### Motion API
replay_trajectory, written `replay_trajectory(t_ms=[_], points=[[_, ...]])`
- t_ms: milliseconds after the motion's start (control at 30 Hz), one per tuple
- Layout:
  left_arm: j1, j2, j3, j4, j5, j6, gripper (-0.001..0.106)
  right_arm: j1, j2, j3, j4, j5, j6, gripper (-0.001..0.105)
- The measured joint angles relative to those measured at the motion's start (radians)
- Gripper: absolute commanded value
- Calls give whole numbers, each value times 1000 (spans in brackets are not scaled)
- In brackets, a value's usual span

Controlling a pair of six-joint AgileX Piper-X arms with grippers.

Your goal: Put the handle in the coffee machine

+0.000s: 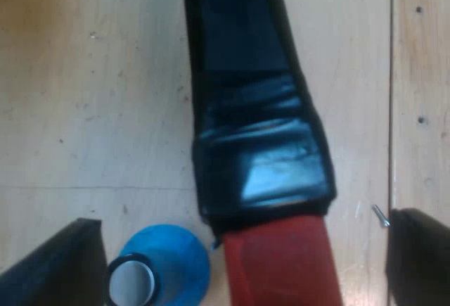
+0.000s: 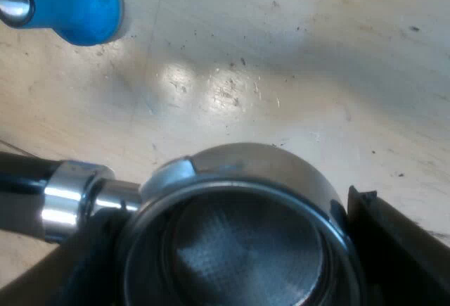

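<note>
The holder's dark handle [image 1: 246, 88] runs between my left gripper's [image 1: 242, 257] fingers, and its red end [image 1: 281, 264] lies in the gap. Both black fingers [image 1: 60, 267] stand apart from the handle with wood showing on each side, so this gripper is open. My right gripper [image 2: 232, 264] is shut on the holder's round metal head [image 2: 246, 243], one finger [image 2: 401, 243] pressed against the rim. The empty mesh basket faces up, and the shiny neck [image 2: 70, 197] leads off toward the handle.
A blue tamper [image 1: 165, 271] with a metal end stands upright on the pale wooden table [image 1: 84, 109], close beside the red end. It also stands on the table [image 2: 295, 60] some way beyond the holder's neck, the blue tamper [image 2: 77, 3] apart from the holder.
</note>
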Motion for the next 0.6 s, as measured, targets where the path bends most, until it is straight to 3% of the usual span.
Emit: replay_trajectory(t_ms=[33,600], points=[[0,0,2,0,2,0,66,0,0,0,0,0,0,0],[0,0,2,-48,36,1,66,0,0,0,0,0,0,0]])
